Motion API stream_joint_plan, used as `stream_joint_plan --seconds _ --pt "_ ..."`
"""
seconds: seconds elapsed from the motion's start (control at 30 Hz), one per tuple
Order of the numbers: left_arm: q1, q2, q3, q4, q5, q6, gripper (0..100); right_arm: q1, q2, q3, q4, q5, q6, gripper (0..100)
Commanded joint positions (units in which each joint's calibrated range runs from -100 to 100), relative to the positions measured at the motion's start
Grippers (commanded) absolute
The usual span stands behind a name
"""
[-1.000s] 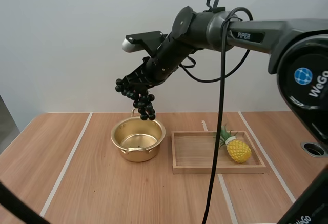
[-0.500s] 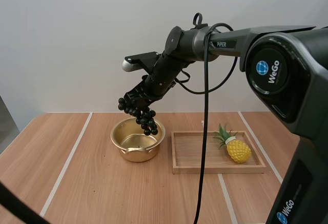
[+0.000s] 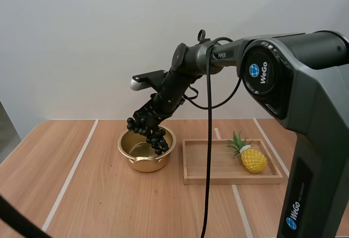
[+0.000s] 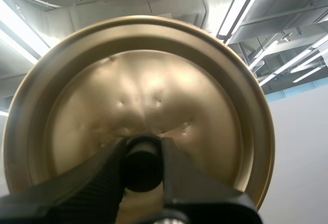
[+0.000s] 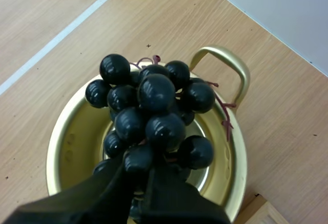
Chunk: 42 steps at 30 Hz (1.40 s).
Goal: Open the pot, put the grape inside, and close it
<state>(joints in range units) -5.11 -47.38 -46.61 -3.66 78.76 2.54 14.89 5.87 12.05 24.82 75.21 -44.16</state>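
Two tools loaded: grapes [image 3: 156, 139] are pinched by the right tool [image 3: 146, 121] over the open pot [image 3: 145, 165] for release; lid [image 4: 154, 70] is clamped by the left tool [image 4: 142, 156], held clear.

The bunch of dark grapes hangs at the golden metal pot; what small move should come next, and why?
Probably lower the right end effector a little. The bunch of dark grapes is pinched in it, only the lowest berries past the rim of the open golden metal pot.
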Motion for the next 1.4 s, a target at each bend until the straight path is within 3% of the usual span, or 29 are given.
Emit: stream_joint_plan --seconds 0.0,0.4,1.37 --pt "-0.18 0.40 -0.29 0.95 -1.10 -0.48 0 -0.01 0.22 0.36 -0.40 0.98 -0.76 0" --pt "-0.18 0.78 -0.29 1.06 -0.04 -0.48 0 -0.01 0.55 6.43 -5.18 1.97 -0.91 0" --pt "-0.18 1.17 -0.29 1.06 3.16 -0.58 0 2.12 5.65 6.19 -5.08 -7.27 0.51 0"
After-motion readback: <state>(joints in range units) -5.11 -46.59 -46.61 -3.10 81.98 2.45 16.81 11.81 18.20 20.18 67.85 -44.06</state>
